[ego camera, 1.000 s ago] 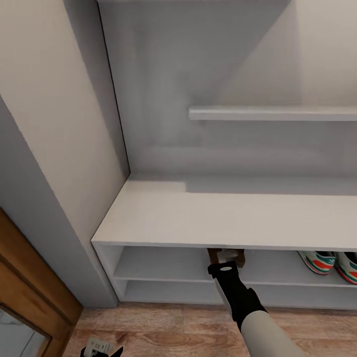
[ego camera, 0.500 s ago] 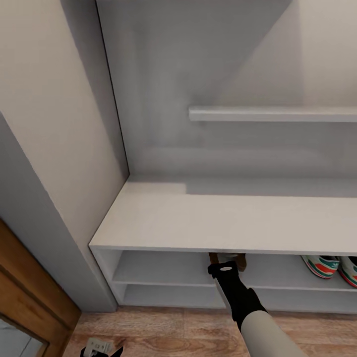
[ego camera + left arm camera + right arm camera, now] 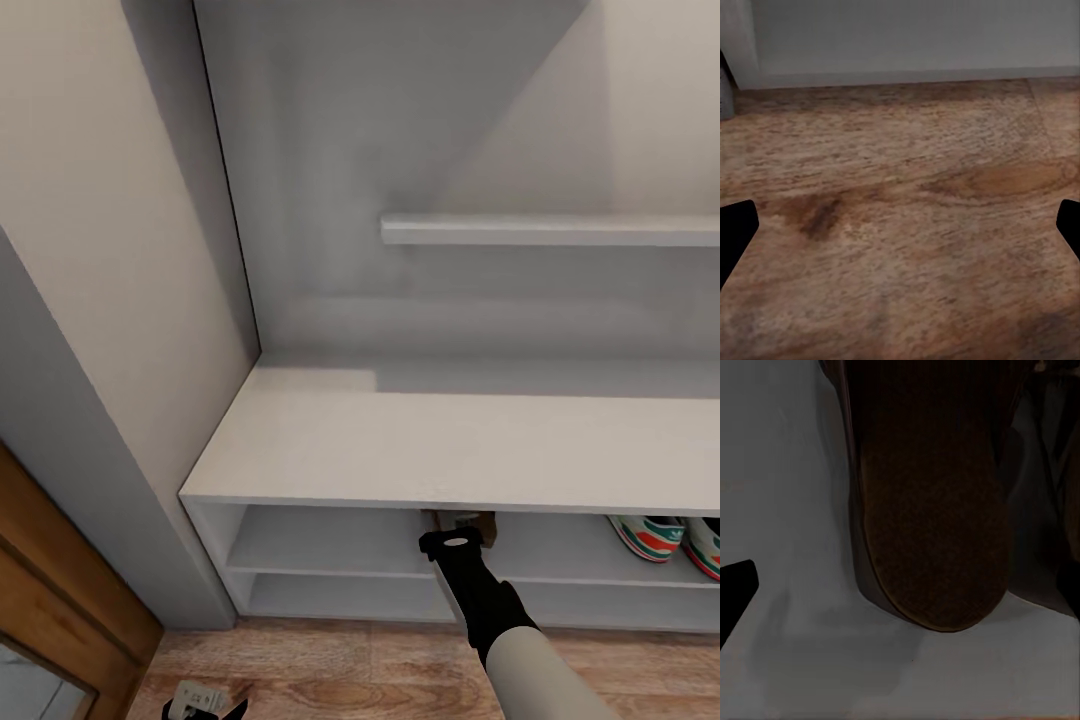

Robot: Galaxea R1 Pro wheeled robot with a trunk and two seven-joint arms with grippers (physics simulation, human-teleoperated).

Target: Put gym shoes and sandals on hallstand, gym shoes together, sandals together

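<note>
Two gym shoes (image 3: 665,532) sit side by side on your hallstand (image 3: 400,450) at 4 o'clock — your right gripper (image 3: 462,530) is spread wide at a brown sandal (image 3: 934,510) there — your left gripper (image 3: 205,705) hangs open over the floor (image 3: 907,225).

Rack (image 3: 330,455), upper tier: left stretch bare and open to the front; mid-span taken by the right arm (image 3: 480,590) and a brown sandal (image 3: 934,517), seemingly lying flat; sneakers (image 3: 648,535) block the right end. Lower tier bare where seen. Floor (image 3: 900,217) near the rack open.
</note>
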